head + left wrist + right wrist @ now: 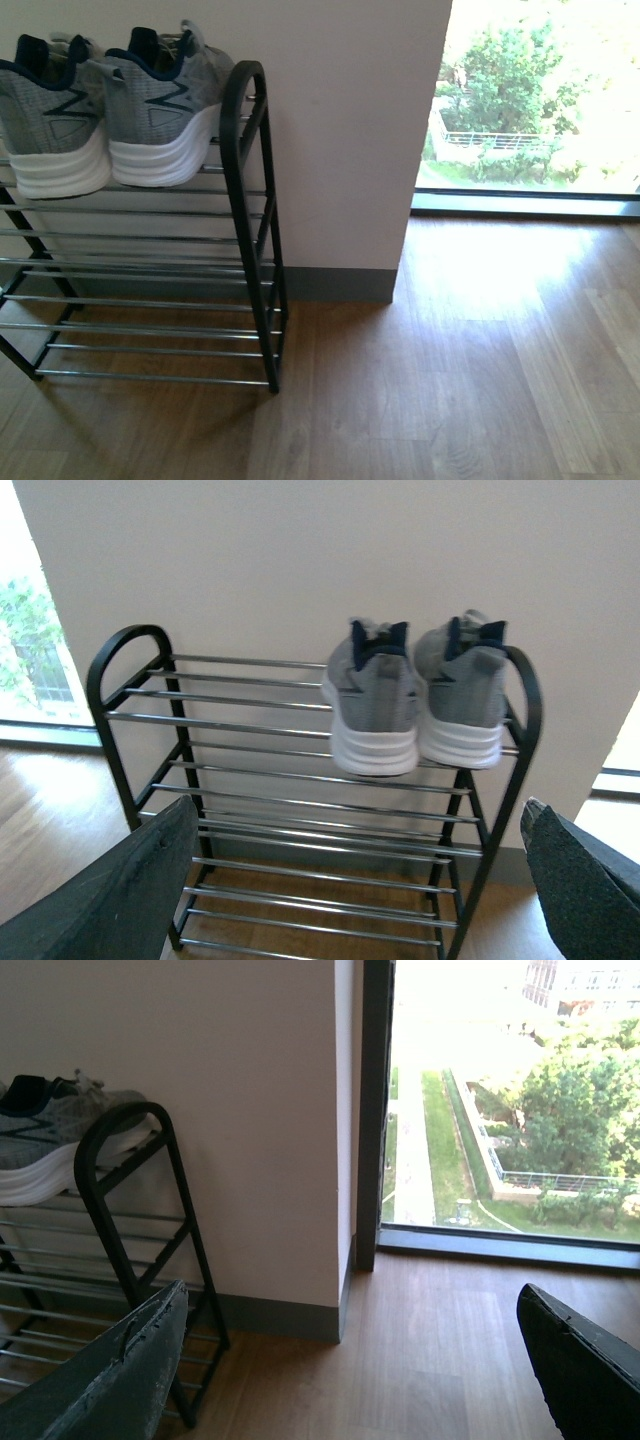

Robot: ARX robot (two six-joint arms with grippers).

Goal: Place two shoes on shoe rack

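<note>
Wood-plank floor (450, 380), pale wall (340, 130). Both arms held back off the black-post, chrome-rod shoe rack (128, 630); left gripper (360, 815) and right gripper (352, 1295) spread, empty. Top shelf, right end: grey knit white-soled sneaker (375, 705) beside its twin (460, 695), heels outward, toes to wall, long axes across the rods.

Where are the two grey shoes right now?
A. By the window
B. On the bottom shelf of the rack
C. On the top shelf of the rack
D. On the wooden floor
C: one grey shoe and the other shoe stand side by side on the top rods of the shoe rack, well above the floor.
</note>
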